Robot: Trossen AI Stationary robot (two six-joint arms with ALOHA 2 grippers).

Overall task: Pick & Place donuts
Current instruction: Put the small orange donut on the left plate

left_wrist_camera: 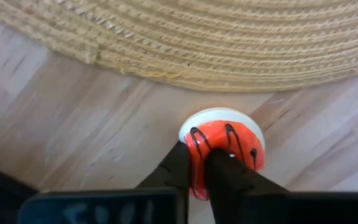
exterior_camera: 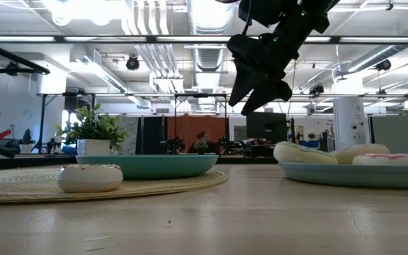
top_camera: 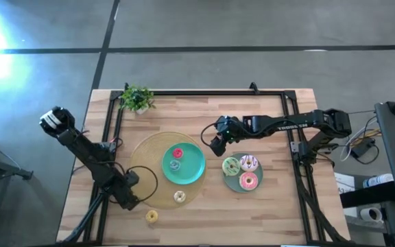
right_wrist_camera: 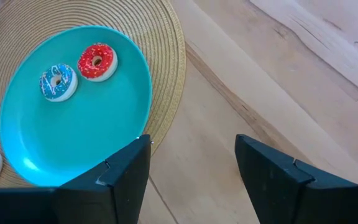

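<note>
The left gripper [left_wrist_camera: 207, 177] sits low at the near edge of the woven mat [top_camera: 146, 154], its fingers pinched together on an orange-iced donut [left_wrist_camera: 224, 144] that rests on the bare table [left_wrist_camera: 73, 137] just off the mat's rim; one finger seems to pass through the ring's hole, a grip that would suit so small a piece. The right gripper [right_wrist_camera: 191, 168] hangs in the air between the two plates, its fingers spread apart and holding nothing, probably kept high so it stays clear of the dishes while the other arm works. On the teal plate [top_camera: 196, 167] lie a red donut [top_camera: 177, 153] and a blue donut [top_camera: 175, 165], close together near the plate's far side. The grey-green plate [top_camera: 232, 182] carries the three bigger ones: green [top_camera: 230, 165], purple-striped white and pink [top_camera: 248, 181], packed touching. A cream donut [top_camera: 179, 197] waits on the mat beside the teal plate, and a yellow donut [top_camera: 151, 216] lies on the table nearer the front edge. Judging by the layout, the small rings are being gathered onto the teal plate.
</note>
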